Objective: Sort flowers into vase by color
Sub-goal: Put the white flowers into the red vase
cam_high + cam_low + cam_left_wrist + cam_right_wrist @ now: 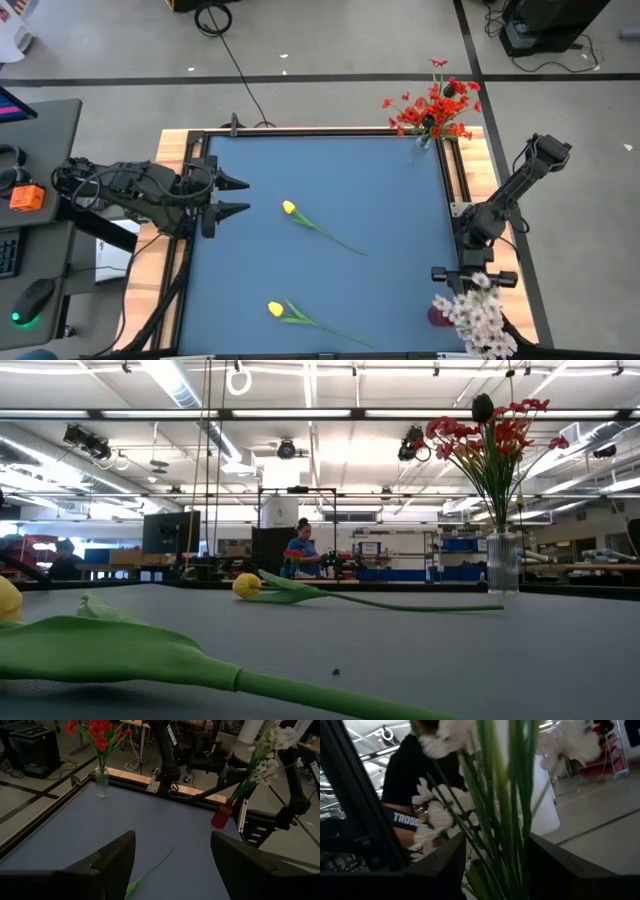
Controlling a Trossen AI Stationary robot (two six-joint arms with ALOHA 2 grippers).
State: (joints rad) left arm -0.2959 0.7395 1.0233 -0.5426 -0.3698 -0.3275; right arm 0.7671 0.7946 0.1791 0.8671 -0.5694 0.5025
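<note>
While right gripper (492,870) brackets whitish spray (480,315) stems — grip cannot tell — 2 yellow tulips (288,208) lie flat, stems trailing away from open left gripper (238,196) — left nearer.

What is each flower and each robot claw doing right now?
Red flowers: standing upright in a clear glass vase at a far table corner.
Whitish-pink flowers: standing in a red vase, stems between the right claw's fingers.
Far yellow tulip: lying flat on the blue mat.
Near yellow tulip: lying flat too.
Left claw: open, holding nothing.
Right claw: open around the whitish-pink stems.
</note>
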